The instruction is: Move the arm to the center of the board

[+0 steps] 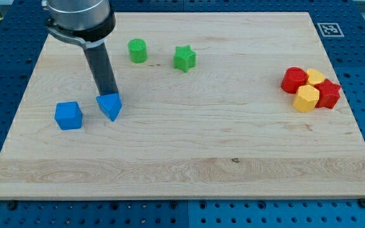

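My tip [108,95] is at the view's left part of the wooden board [189,158], touching or just behind the top edge of a blue triangular block [109,106]. A blue cube [68,115] lies to the left of it. A green cylinder [137,50] and a green star [184,58] lie up and to the right of the tip. At the view's right sits a tight cluster: a red cylinder [294,80], a yellow block [315,77], a yellow hexagonal block [307,99] and a red star [328,94].
The board lies on a blue perforated table [11,38]. A black-and-white marker tag [328,28] is at the board's top right corner. The arm's dark housing [80,19] hangs over the top left of the board.
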Robot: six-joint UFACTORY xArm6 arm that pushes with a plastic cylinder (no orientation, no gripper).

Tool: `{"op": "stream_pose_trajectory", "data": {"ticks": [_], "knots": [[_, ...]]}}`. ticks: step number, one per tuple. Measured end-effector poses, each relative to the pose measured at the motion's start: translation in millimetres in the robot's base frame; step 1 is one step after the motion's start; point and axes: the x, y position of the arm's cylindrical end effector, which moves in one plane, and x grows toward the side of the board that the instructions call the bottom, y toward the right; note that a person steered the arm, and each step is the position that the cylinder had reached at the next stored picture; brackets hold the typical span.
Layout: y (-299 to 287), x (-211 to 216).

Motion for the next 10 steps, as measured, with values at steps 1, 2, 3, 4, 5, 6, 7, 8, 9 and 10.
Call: {"op": "stream_pose_trajectory", "data": {"ticks": [1, 2, 3, 4, 5, 6, 7, 8, 9, 10], "knots": [[6.8, 2.9], [19.2, 8.7], [19.3, 8.7], [9.6, -5.4], [18.7, -27.3], [57.0, -22.7], [92.5, 3.3], [113.8, 20.5], [115.2, 20.5], [115.2, 20.5]]}}
